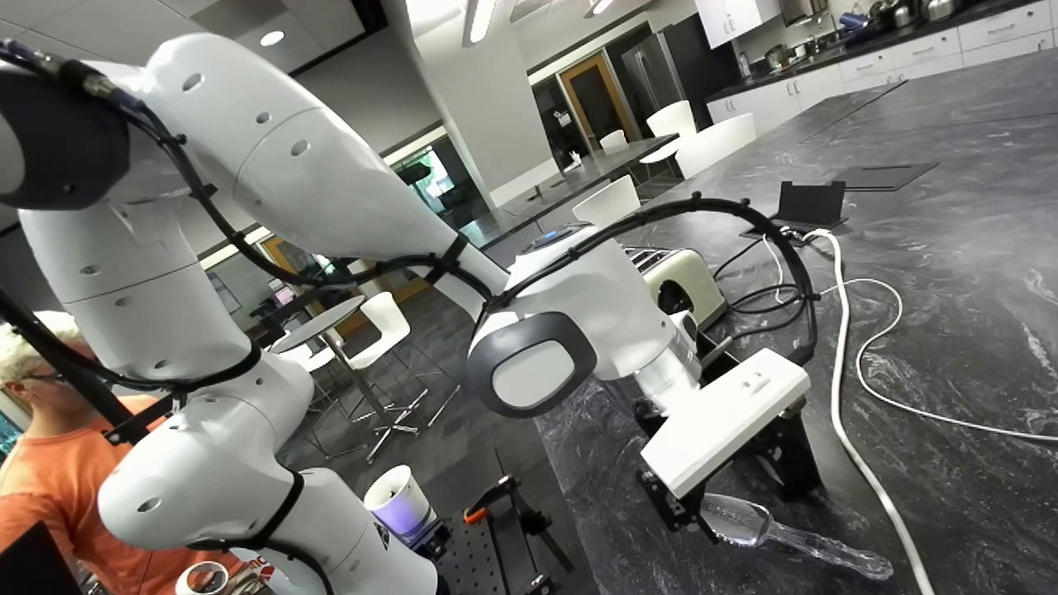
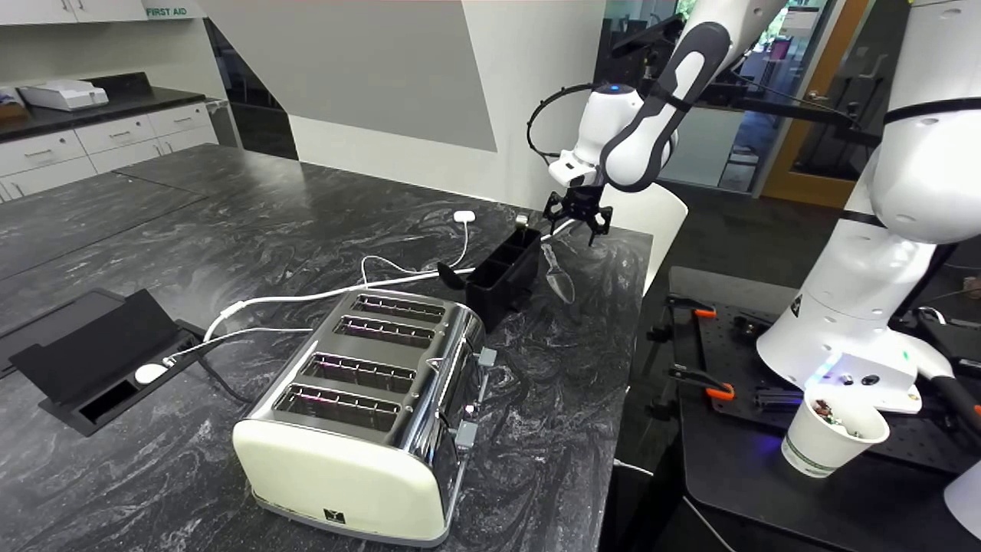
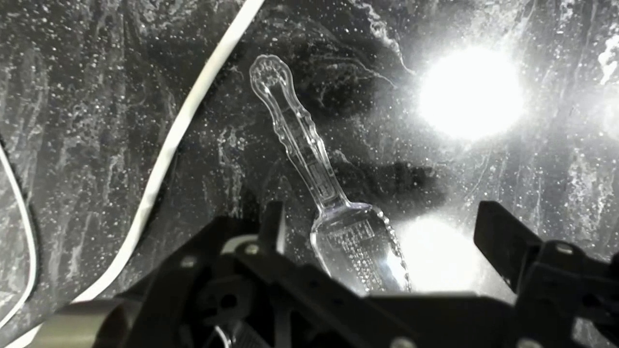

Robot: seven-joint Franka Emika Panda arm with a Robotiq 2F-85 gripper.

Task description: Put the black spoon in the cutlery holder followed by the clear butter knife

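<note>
The clear butter knife (image 3: pixel 331 195) lies flat on the dark counter. It also shows in both exterior views (image 1: pixel 826 552) (image 2: pixel 560 282). My gripper (image 3: pixel 385 232) is open and empty, with its fingers apart on either side of the knife's blade. In both exterior views (image 1: pixel 748 510) (image 2: pixel 575 226) it points down above the knife. The cutlery holder (image 2: pixel 510 287) stands upright beside the knife; in an exterior view it is mostly hidden behind the arm (image 1: pixel 721 364). A black rounded shape (image 2: pixel 451 276) juts from the holder's toaster end; I cannot tell if it is the black spoon.
A cream-and-silver toaster (image 2: pixel 360 383) stands close to the holder. A white cable (image 3: pixel 179 130) runs across the counter beside the knife. A black pop-up outlet box (image 2: pixel 107 368) sits farther along. The counter's edge (image 2: pixel 625 368) faces the robot base.
</note>
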